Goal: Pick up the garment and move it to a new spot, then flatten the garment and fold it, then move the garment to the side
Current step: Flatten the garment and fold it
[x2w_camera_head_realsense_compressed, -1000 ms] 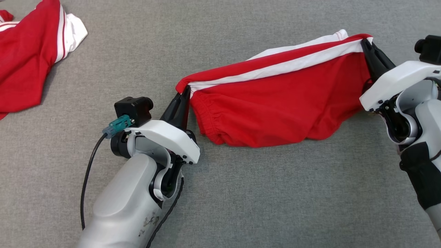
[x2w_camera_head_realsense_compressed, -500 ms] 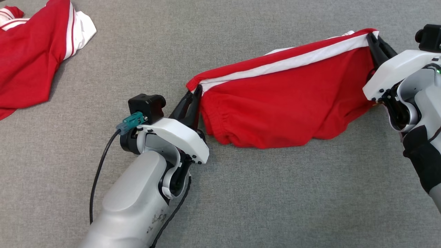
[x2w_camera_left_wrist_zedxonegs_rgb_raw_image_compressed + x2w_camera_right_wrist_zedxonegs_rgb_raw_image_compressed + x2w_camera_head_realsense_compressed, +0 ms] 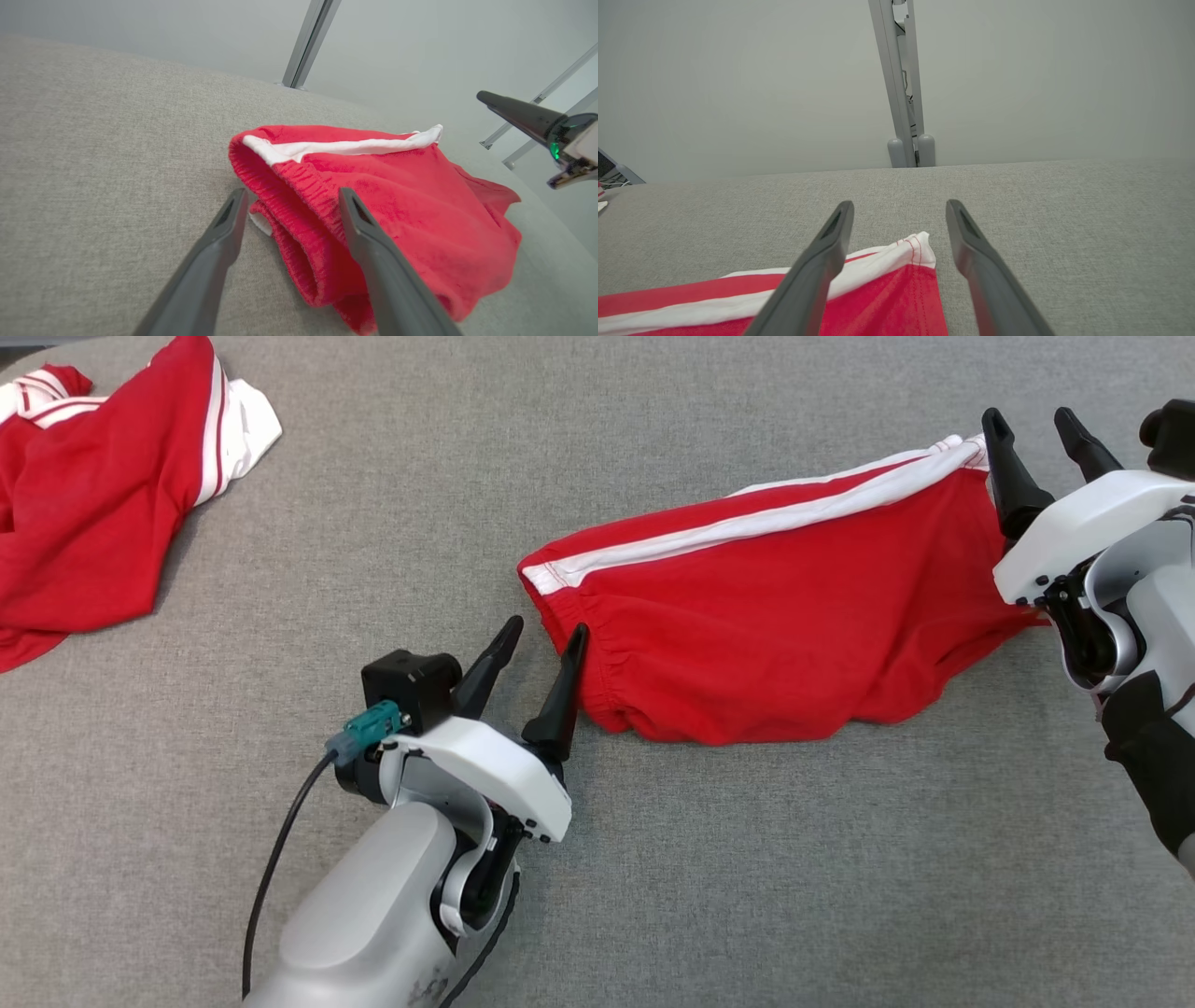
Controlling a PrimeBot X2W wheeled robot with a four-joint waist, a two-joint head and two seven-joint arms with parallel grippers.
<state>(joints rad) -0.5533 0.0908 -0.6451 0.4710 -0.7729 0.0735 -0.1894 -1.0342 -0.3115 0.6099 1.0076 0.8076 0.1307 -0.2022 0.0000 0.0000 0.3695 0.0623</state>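
- Nearest: left forearm, pale grey, with one black cable [image 3: 271, 877] looping off a teal connector [image 3: 366, 726] beside the black wrist camera [image 3: 411, 679].
- Left gripper [image 3: 546, 633]: fingers spread wide, pinching nothing. Its inner finger stands just beside the gathered waistband; contact cannot be told. In the left wrist view the gripper [image 3: 293, 196] straddles that waistband end.
- Task item: red shorts [image 3: 775, 616] with a white side stripe, lying slack and lumpy on the grey fabric tabletop [image 3: 653, 896], right of centre, running from the left gripper up to the right one.
- Right gripper [image 3: 1030, 422]: fingers spread, holding nothing, at the far right corner of the shorts. In the right wrist view the gripper [image 3: 899, 207] has the white-striped corner [image 3: 896, 280] lying between its fingers.
- Nothing lies on top of the shorts.
- Far left: a second red garment [image 3: 84, 532] with white stripes, crumpled, well apart from the shorts.
- Beyond the table edge: one upright metal post [image 3: 903, 93] against a pale wall.
- Count: two garments, two grippers, several cables.
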